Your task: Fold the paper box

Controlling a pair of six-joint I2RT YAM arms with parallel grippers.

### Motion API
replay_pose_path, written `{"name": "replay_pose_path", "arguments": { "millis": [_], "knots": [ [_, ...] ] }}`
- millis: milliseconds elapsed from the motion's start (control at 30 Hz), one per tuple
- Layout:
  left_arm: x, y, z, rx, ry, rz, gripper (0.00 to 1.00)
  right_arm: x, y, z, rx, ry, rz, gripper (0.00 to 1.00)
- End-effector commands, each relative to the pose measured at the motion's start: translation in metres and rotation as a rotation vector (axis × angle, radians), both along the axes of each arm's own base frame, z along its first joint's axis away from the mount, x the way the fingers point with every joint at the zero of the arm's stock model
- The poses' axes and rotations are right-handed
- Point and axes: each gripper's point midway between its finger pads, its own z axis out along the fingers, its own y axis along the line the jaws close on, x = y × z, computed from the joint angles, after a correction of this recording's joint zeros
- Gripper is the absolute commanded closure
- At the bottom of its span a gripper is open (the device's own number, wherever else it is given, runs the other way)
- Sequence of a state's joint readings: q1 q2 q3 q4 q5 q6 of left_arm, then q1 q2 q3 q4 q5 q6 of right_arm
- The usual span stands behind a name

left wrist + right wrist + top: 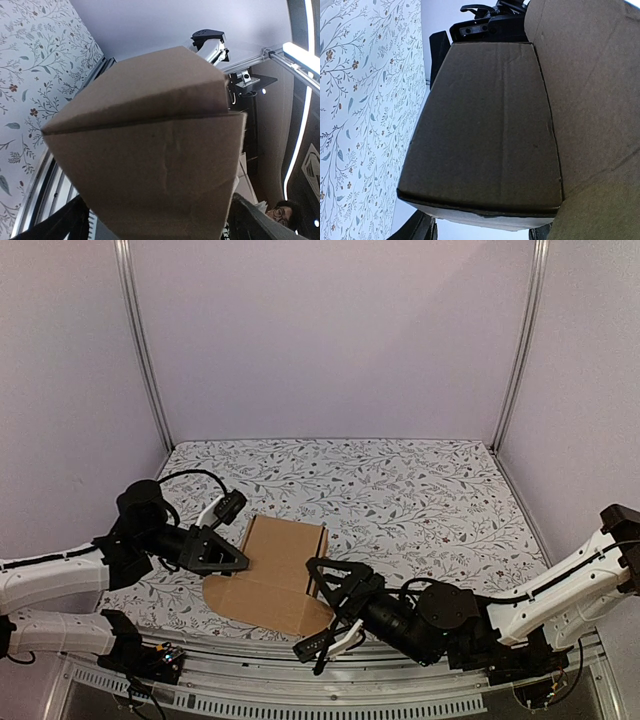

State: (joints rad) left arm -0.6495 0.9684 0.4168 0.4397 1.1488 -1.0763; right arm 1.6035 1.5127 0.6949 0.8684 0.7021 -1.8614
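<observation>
- The box (285, 570) is in the air above the front part of the worktop (420, 490), between the arms, so each reaches a side.
- The left fingers (228, 558), spread wide, flank its left wall; grip unclear.
- The right fingers (335, 578) flank the right wall, probably bracing; grip unclear.
</observation>
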Motion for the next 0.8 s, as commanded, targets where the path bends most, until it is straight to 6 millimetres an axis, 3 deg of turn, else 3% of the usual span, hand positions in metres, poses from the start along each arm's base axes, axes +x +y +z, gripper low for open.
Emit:
{"name": "replay_pose_path", "arguments": {
  "millis": [0,167,333,533,767],
  "knots": [
    [0.008,0.002,0.006,0.022,-0.058,0.051,0.01,0.0,-0.002,0.006,0.022,0.054,-0.016,0.45],
    [0.02,0.009,-0.001,0.147,-0.128,0.158,0.0,0.005,-0.015,0.0,0.018,0.174,-0.052,0.46],
    [0.033,0.018,0.006,0.19,-0.21,0.265,0.0,0.009,-0.033,0.002,0.067,0.337,-0.086,0.46],
    [0.051,0.027,0.003,0.296,-0.258,0.371,0.0,0.019,-0.058,-0.002,0.161,0.607,-0.13,0.46],
    [0.058,0.03,0.026,0.265,-0.355,0.435,0.0,0.026,-0.085,-0.02,0.232,0.984,-0.159,0.46]
  ]
}}
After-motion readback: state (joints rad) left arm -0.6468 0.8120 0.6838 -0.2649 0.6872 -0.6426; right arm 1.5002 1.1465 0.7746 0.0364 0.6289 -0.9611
